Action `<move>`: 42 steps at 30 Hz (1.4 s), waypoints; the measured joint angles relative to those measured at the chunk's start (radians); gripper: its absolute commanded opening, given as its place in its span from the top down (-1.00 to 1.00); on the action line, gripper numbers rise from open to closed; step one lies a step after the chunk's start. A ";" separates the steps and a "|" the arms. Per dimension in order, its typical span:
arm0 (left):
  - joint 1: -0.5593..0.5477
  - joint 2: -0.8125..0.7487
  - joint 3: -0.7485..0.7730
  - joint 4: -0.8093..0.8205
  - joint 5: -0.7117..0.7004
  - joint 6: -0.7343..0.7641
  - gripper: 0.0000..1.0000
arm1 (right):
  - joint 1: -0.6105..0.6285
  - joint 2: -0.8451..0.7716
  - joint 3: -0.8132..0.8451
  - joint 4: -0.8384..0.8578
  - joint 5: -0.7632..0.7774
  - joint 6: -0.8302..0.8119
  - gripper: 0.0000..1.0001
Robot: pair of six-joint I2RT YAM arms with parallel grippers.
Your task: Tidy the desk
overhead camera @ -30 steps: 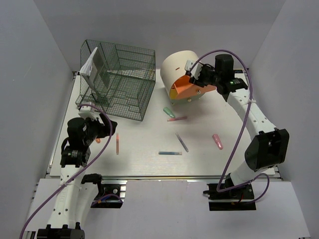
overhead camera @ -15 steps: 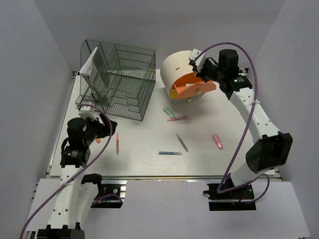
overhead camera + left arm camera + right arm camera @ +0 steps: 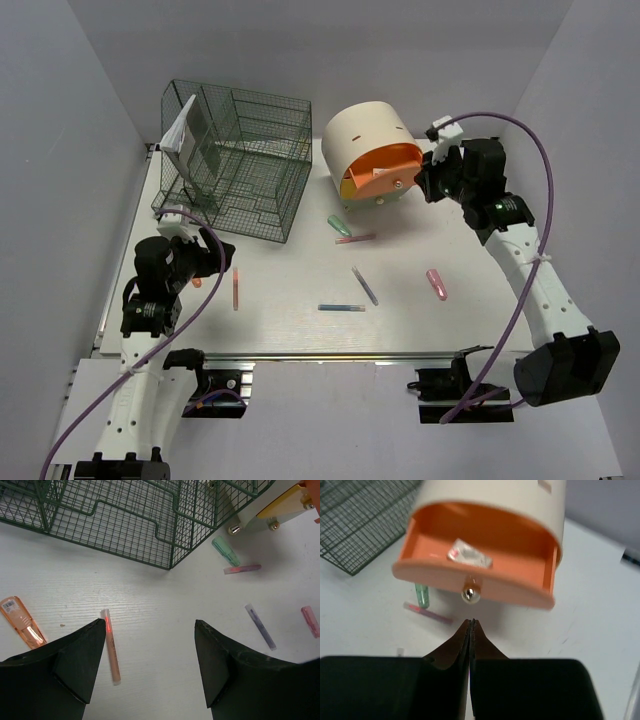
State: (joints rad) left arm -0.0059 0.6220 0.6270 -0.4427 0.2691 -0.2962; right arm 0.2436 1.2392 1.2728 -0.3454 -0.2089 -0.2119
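right end effector (image 3: 471, 622) drawn back off orange drawer (image 3: 475, 587), arm swung rightward

**Blurred and cropped bits in your wrist views**
Right wrist: the small shiny packet (image 3: 469, 556) in the orange drawer (image 3: 510, 587) is too blurred for you to identify, and the cream drawer unit (image 3: 490, 492) runs off at 12 o'clock. Left wrist: the wire rack (image 3: 125, 520) is cropped at 12 o'clock, the pink pen (image 3: 310, 621) at 3 o'clock, and the surface (image 3: 165, 605) at 9 and 3 o'clock.
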 measured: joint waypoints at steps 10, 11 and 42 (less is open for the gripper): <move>0.000 -0.011 0.000 0.001 0.000 0.000 -0.63 | -0.042 0.037 -0.204 0.075 0.135 0.335 1.00; 0.000 -0.011 0.000 0.000 0.000 0.000 -0.63 | -0.042 0.037 -0.216 0.098 0.147 0.354 1.00; 0.000 -0.001 0.000 0.000 -0.001 0.000 -0.62 | -0.047 0.314 -0.150 0.462 0.103 0.630 0.30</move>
State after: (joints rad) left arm -0.0059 0.6209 0.6266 -0.4427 0.2680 -0.2962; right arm 0.1967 1.5528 1.1233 0.1162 -0.1062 0.4183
